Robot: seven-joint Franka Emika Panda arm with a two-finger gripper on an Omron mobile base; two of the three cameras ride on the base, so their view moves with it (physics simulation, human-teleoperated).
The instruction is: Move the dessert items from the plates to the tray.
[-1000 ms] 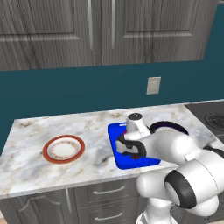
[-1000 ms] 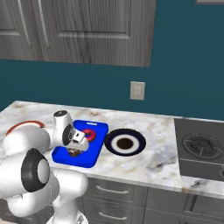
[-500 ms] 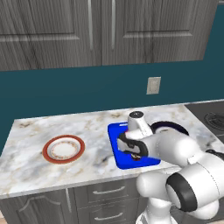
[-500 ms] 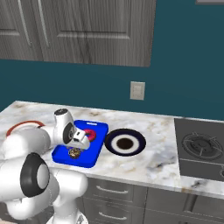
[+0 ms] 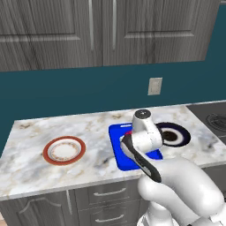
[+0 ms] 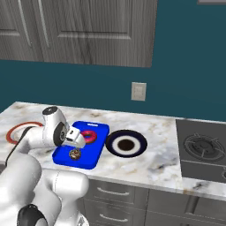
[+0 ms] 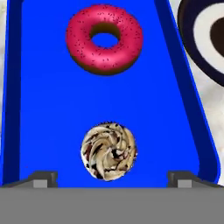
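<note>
The bright blue tray (image 7: 43,109) carries both treats. The pink-red donut (image 7: 104,38) lies toward its far end and the dark brown cupcake (image 7: 109,151) with pale swirls sits near its close end. My gripper (image 7: 112,179) hovers open just above the cupcake, its fingertips (image 7: 43,177) spread wide and apart from it. From the right base view the tray (image 6: 90,154) holds the donut (image 6: 89,136) and cupcake (image 6: 74,153) under my hand (image 6: 77,140). The navy plate (image 6: 126,144) and the white red-rimmed plate (image 5: 64,150) are both bare.
The tray (image 5: 119,152) lies between the two plates on the marble counter (image 5: 92,132), partly hidden by my arm. A stove top (image 6: 203,150) lies at the right end. A wall outlet (image 6: 138,91) is on the teal backsplash, with grey cabinets above.
My hand has lifted slightly off the tray and the arm has shifted its pose. The cupcake and the donut stay where they were on the tray.
</note>
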